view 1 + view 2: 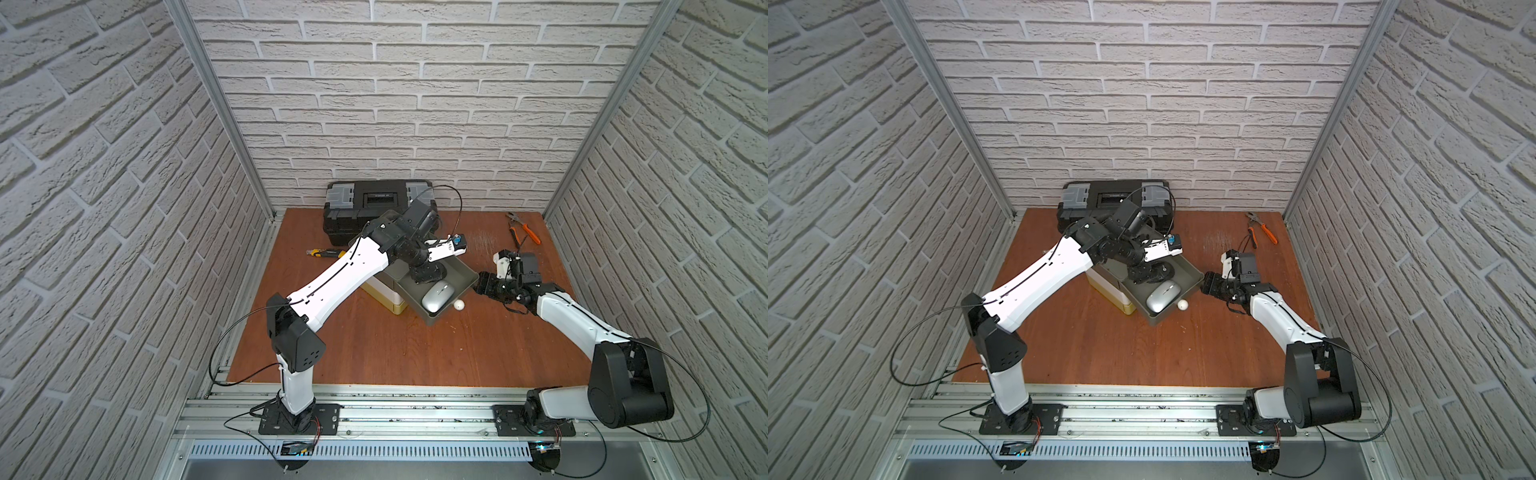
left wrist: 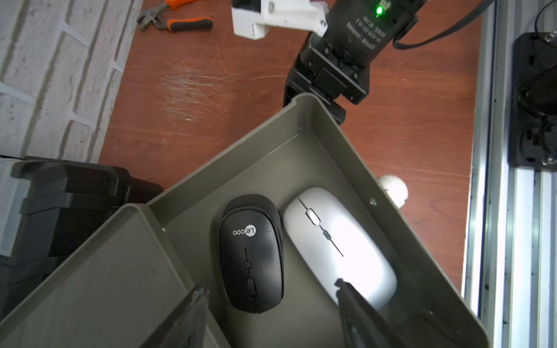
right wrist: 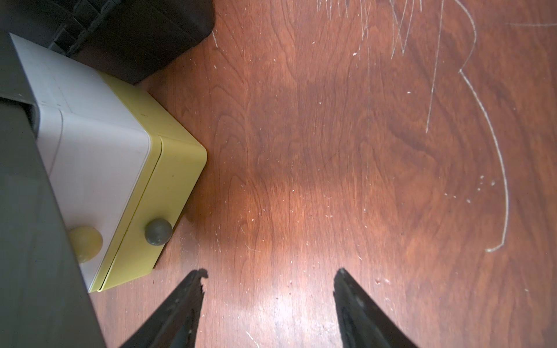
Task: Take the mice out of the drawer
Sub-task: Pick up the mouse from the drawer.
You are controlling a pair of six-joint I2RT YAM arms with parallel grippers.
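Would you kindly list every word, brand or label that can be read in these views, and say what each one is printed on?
"Lecoo": brand mark on the black mouse lying in the drawer.
White lettering on the right arm's black housing: too blurred to read.
Label on the lid of the toolbox: too small to read.

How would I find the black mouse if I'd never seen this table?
Find the little white-and-yellow cabinet in the middle of the brown table; its grey-green drawer sticks out. Two mice lie side by side inside. The black mouse is the dark one with a round grey mark, beside the shiny silver mouse.
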